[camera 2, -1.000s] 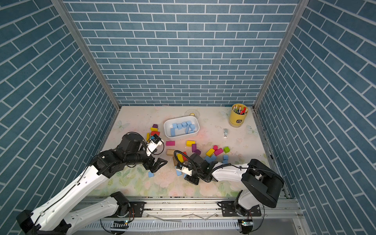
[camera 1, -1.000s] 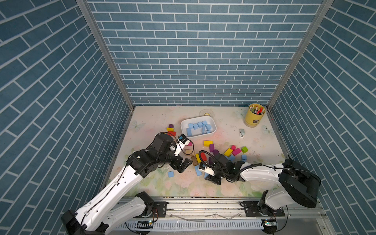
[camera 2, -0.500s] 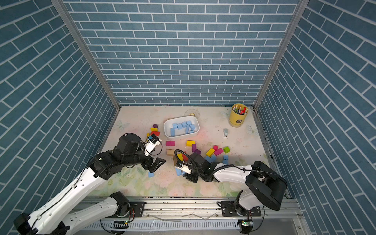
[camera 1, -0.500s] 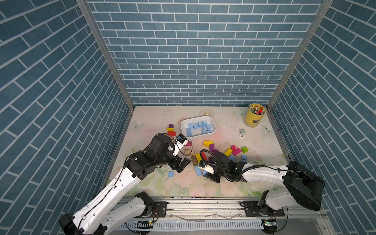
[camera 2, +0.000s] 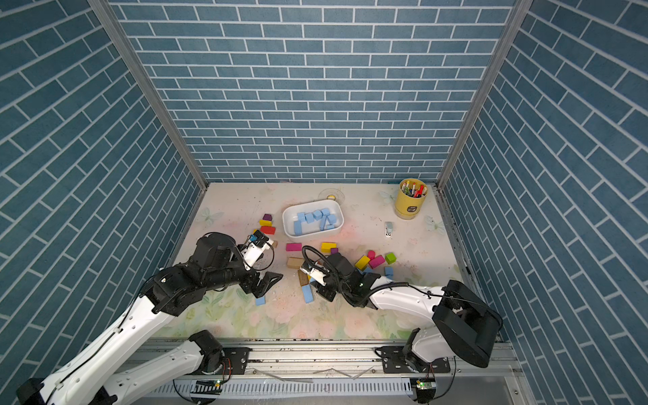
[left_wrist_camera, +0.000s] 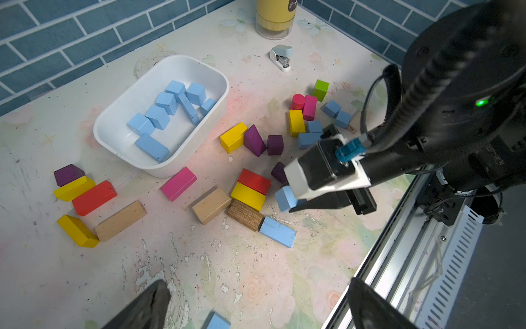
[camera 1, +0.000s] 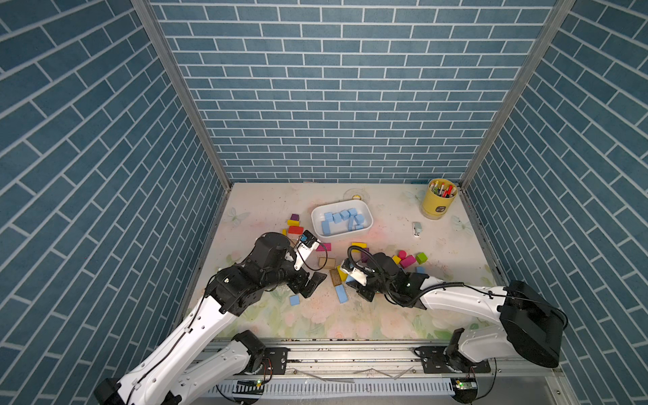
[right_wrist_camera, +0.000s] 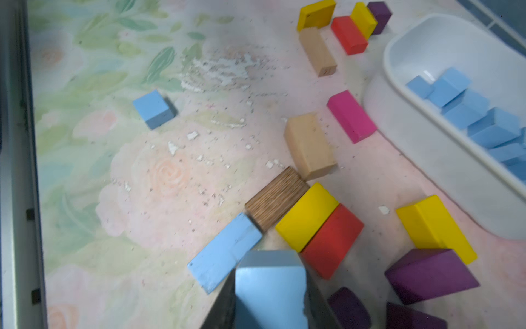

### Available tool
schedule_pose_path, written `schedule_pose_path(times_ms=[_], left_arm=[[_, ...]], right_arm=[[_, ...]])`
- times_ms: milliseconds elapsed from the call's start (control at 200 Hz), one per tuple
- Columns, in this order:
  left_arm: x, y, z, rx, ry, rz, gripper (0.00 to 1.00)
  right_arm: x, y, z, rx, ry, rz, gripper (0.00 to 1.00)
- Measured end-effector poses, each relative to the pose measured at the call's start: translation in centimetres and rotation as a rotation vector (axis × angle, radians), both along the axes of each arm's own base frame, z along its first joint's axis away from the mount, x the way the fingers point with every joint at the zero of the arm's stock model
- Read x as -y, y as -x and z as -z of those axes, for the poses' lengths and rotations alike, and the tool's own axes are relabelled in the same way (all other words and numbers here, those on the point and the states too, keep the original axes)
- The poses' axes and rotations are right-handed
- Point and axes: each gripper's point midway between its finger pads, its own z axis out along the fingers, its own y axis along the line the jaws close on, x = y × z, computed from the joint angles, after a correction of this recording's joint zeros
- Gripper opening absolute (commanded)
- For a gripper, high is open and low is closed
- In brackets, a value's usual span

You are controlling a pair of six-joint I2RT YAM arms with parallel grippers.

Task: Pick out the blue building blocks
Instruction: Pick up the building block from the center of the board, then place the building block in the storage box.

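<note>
My right gripper is shut on a light blue building block, held just above the table; the left wrist view shows this block at the finger ends. A long blue block lies flat beside it, touching a dark wooden block. My left gripper is open and hangs over a small blue cube, which shows low between its fingers. Several blue blocks lie in the white tray. More blue blocks sit in the coloured cluster on the right.
Yellow, red, pink, purple, green and tan wooden blocks are scattered between the tray and the arms. A yellow cup of pens stands at the back right, with a small stapler near it. The metal rail runs along the front edge.
My right gripper has moved up and a little toward the back with the blue block in it. The left arm has shifted only slightly and stays open.
</note>
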Motion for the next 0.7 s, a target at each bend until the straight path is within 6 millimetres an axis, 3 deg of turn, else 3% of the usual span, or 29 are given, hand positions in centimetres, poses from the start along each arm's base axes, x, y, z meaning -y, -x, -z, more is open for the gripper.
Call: schedule_pose_path(times_ms=[175, 435, 700], left_arm=[[-0.1, 0.1, -0.3, 0.012, 0.006, -0.002, 0.99], [-0.4, 0.3, -0.8, 0.032, 0.016, -0.007, 0.99], [-1.4, -0.3, -0.6, 0.061, -0.003, -0.069, 0.99]], right_arm=[[-0.7, -4.4, -2.3, 0.018, -0.041, 0.123, 0.06], [-1.7, -10.7, -4.1, 0.029, -0.049, 0.274, 0.07], [-2.2, -15.7, -3.7, -0.002, -0.043, 0.385, 0.08]])
